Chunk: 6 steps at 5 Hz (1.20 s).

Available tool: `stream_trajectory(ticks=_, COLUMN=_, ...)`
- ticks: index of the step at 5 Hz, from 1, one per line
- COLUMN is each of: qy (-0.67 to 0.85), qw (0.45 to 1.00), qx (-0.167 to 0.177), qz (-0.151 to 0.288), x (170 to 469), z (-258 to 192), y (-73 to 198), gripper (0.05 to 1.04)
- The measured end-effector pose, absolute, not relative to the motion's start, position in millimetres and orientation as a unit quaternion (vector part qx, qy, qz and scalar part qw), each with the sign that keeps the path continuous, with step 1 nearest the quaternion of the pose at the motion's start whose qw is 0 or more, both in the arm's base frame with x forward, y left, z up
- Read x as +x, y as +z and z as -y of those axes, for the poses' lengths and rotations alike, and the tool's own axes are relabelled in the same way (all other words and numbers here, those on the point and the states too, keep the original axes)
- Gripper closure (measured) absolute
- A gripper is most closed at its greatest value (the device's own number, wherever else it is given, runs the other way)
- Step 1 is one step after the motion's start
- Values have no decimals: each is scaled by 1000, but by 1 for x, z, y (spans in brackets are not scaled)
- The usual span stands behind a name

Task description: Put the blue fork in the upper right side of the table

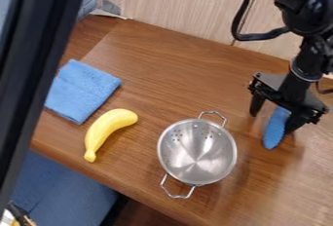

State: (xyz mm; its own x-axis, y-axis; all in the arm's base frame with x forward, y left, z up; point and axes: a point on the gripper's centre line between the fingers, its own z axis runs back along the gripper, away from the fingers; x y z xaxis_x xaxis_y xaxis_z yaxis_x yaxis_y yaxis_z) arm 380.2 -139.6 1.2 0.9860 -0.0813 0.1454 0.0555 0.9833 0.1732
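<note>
The black gripper (272, 123) has its two fingers spread well apart, with the blue fork (276, 129) lying between them, close beside the finger on the view's right and with a gap to the other; whether either touches it cannot be told. The fork's long axis runs from beneath the gripper's body, between the fingers, down and slightly left in view, its rounded lower end beyond the fingertips.

Pictured at 1 wooden table (162, 64) are 4 kinds of items, 1 of each: 1 yellow banana (107, 130), 1 metal colander (197, 152), 1 blue cloth (81, 89) and, partly hidden from the camera, what appears to be 1 blue fork (276, 128).
</note>
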Motion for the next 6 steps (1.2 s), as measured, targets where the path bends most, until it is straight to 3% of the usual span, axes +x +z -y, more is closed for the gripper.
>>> stream_trajectory(ticks=1, qy=-33, qw=994, qx=74, qz=75, x=379, z=139, y=2, gripper=81)
stream_trajectory(ticks=2, qy=-30, qw=995, qx=33, qz=90, x=379, z=138, y=16, gripper=84)
stream_trajectory(ticks=4, qy=-16, qw=985, qx=-57, qz=160, x=379, z=128, y=76, gripper=83)
stream_trajectory(ticks=5, qy=-30, qw=978, qx=-105, qz=175, x=374, z=112, y=93, gripper=83)
stream_trajectory(ticks=6, qy=-35, qw=978, qx=-108, qz=177, x=374, z=114, y=94, gripper=83)
